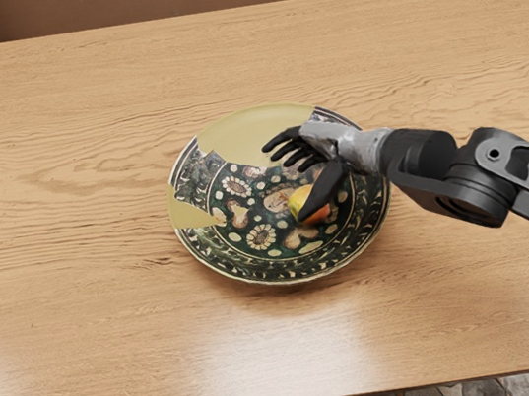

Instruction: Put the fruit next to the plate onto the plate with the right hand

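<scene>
Fruit [298,200]: small round thing, yellow with an orange side, sitting inside the plate a bit right of the middle. From my screen it looks like it rests on the plate's surface, not lifted.
Plate [255,267]: big round dish with a dark busy flower pattern, roughly in the centre of the table. 2 plain pale yellow patches show on it, 1 across the far rim and 1 at the left edge.
Right hand [310,156]: over the right half of the plate, just above and behind the fruit.
Fingers [281,143]: the 4 long ones are splayed out flat toward the left, pointing away from the fruit and not wrapped round anything, so I read the hand as released.
Thumb [326,187]: angles down and crosses in front of the fruit. Looks like it touches, but I can't tell for sure.
Right arm [460,174]: grey and black, comes in from the right edge, low over the table.
Table [83,315]: light wood, grain running left to right.
</scene>
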Controlling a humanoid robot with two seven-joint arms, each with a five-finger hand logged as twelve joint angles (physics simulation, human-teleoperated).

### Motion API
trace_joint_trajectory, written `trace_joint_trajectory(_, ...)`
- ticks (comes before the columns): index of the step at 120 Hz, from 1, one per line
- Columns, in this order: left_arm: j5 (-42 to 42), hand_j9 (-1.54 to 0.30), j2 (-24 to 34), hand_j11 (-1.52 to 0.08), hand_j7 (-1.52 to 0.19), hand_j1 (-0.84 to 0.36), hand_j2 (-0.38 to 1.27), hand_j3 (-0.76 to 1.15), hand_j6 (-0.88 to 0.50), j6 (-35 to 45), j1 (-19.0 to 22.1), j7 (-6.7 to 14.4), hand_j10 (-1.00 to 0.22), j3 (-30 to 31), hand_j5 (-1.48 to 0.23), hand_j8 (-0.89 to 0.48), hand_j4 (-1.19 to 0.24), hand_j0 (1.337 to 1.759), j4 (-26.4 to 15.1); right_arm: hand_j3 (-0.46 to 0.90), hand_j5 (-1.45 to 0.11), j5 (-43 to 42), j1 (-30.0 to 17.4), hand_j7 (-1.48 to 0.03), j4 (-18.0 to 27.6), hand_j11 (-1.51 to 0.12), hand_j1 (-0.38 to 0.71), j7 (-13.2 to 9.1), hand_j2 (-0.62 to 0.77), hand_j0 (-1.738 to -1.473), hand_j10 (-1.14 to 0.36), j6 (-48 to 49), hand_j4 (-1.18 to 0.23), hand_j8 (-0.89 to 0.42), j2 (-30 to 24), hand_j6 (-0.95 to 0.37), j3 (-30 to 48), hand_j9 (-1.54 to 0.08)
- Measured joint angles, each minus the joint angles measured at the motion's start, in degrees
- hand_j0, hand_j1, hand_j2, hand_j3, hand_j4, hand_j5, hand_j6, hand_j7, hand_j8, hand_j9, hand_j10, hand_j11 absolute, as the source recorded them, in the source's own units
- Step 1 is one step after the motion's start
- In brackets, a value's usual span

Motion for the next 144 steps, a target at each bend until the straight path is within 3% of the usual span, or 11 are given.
trace_joint_trajectory(52,-0.01,-0.32,0.0,-0.32,-0.32,0.06,0.05,0.0,-0.24,0.0,0.0,0.0,-0.24,0.0,-0.32,-0.24,-0.24,1.658,0.0,0.0,-0.13,2.59,1.66,-0.13,0.03,-0.13,-0.23,-0.02,-0.02,-1.658,-0.1,3.19,-0.1,-0.1,-0.62,-0.1,5.91,-0.13)
trace_joint_trajectory(87,0.0,-0.32,0.0,-0.32,-0.32,0.06,0.05,0.0,-0.24,0.0,0.0,0.0,-0.24,0.0,-0.32,-0.24,-0.24,1.658,-0.01,0.0,-0.08,14.51,1.64,-0.08,-0.44,-0.08,-0.28,0.53,-0.01,-1.658,-0.06,17.28,-0.06,-0.06,-10.21,-0.06,12.53,-0.08)
trace_joint_trajectory(120,0.0,-0.32,0.0,-0.32,-0.32,0.06,0.05,0.0,-0.24,0.0,0.77,0.0,-0.24,0.0,-0.32,-0.24,-0.24,1.658,-0.29,0.0,-0.06,26.57,1.49,-0.06,-6.42,-0.06,-0.29,0.71,-0.01,-1.658,-0.05,34.74,-0.05,-0.05,-19.74,-0.05,16.82,-0.06)
trace_joint_trajectory(144,0.01,-0.32,0.0,-0.32,-0.32,0.06,0.05,0.0,-0.24,0.0,1.63,0.0,-0.24,0.03,-0.32,-0.24,-0.24,1.658,-0.23,0.0,-0.06,32.43,1.51,-0.06,-12.87,-0.06,-0.29,0.67,-0.01,-1.658,-0.05,38.78,-0.05,-0.05,-24.66,-0.05,17.29,-0.06)
